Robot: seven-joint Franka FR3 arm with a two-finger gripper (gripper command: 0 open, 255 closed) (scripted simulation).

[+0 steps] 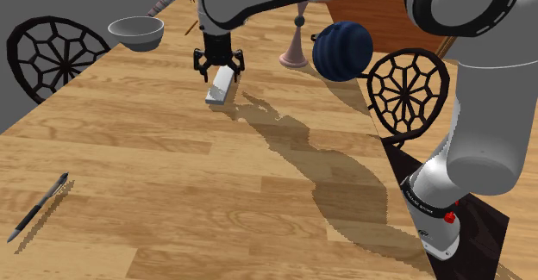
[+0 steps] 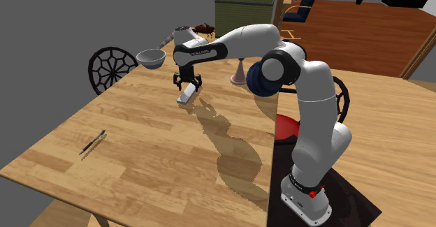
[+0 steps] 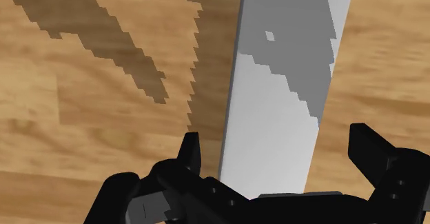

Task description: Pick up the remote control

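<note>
Remote control (image 1: 220,86) (image 2: 186,95) (image 3: 275,105): plain white-grey bar, lying on the wooden table (image 1: 172,166) (image 2: 154,170), in the far part of the top as the shoulder view has it; arm's jagged shadow falls across its far half in the wrist view.

Gripper (image 1: 218,65) (image 2: 186,80) (image 3: 279,154) sits directly over the remote's far end, pointing down, low over the top; the black fingers (image 3: 191,154) stand apart, one on each side of the bar w/ a strip of bare wood showing betw. each finger and the remote's edge, so no contact & nothing clasped.

Arm's shadow runs on across the wood from the remote toward the stand (image 1: 444,227) (image 2: 307,201).

Nearby: grey bowl (image 1: 136,33) (image 2: 151,58), apart from the remote, toward the shoulder view's upper left near the table edge; pink flared vase (image 1: 295,50) (image 2: 239,73) on the other side of the gripper, toward the shoulder view's right; dark blue ribbed round thing (image 1: 341,50) (image 2: 257,79) just beside that vase, partly behind the arm in the second exterior view.

Further out: dark pen (image 1: 39,206) (image 2: 92,142), well apart from the remote, near the table's edge at the shoulder view's lower left; one chair w/ a round web-pattern back (image 1: 52,54) (image 2: 112,65) beside the table by the bowl, another such chair back (image 1: 407,89) on the opposite side near the arm.
</note>
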